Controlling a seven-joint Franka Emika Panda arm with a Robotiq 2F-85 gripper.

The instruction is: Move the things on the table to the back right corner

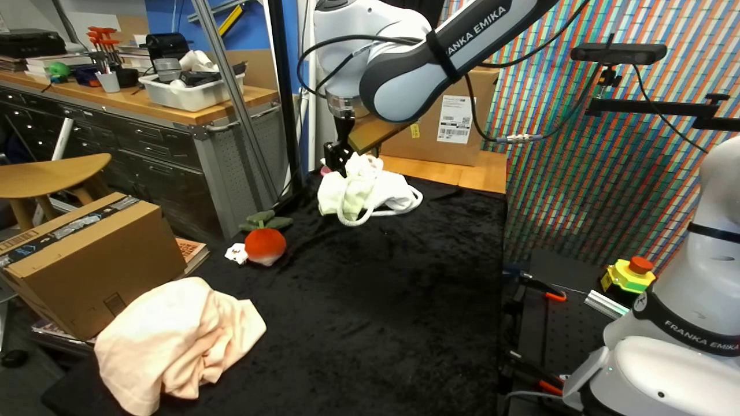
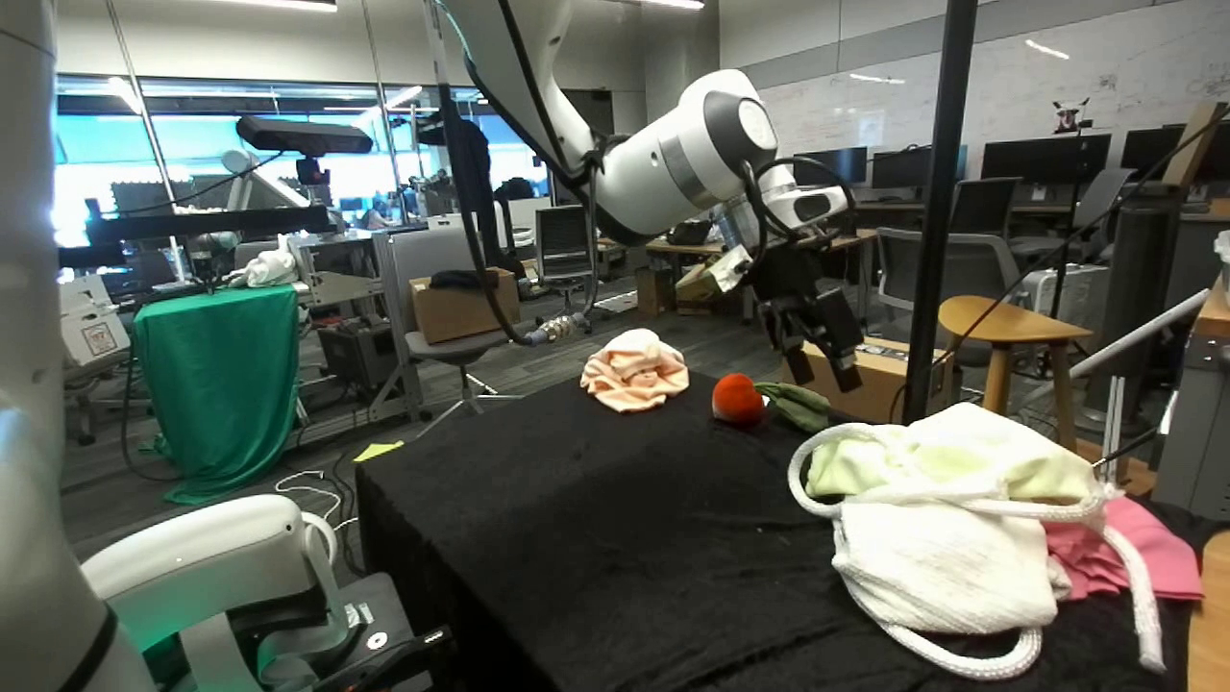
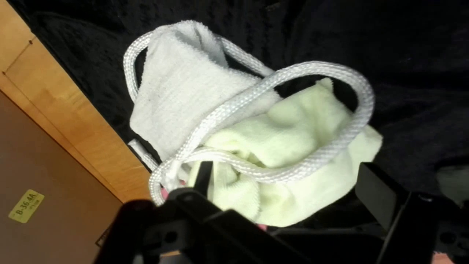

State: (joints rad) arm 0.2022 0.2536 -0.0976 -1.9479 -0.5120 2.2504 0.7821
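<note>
My gripper (image 3: 285, 176) hangs open above the cloth pile, its fingers wide apart and holding nothing; in an exterior view the gripper (image 2: 822, 367) shows clear of the pile. A white cloth (image 3: 179, 88) and a greenish-white cloth (image 3: 293, 132) lie heaped together, with a white rope (image 3: 315, 68) looped over them. Pink cloth (image 2: 1124, 550) peeks out from underneath. This heap rests at what looks like the back right corner of the black-covered table (image 1: 376, 300). A red round object (image 1: 265, 245) with green leaves sits at the table's edge. Farther along lies a crumpled peach cloth (image 1: 173, 341).
A wooden strip (image 1: 488, 170) borders the pile's end of the table, with a large cardboard box (image 1: 425, 138) on it. A black upright (image 2: 937, 221) rises by that corner. Another cardboard box (image 1: 92, 260) stands beside the table near the peach cloth.
</note>
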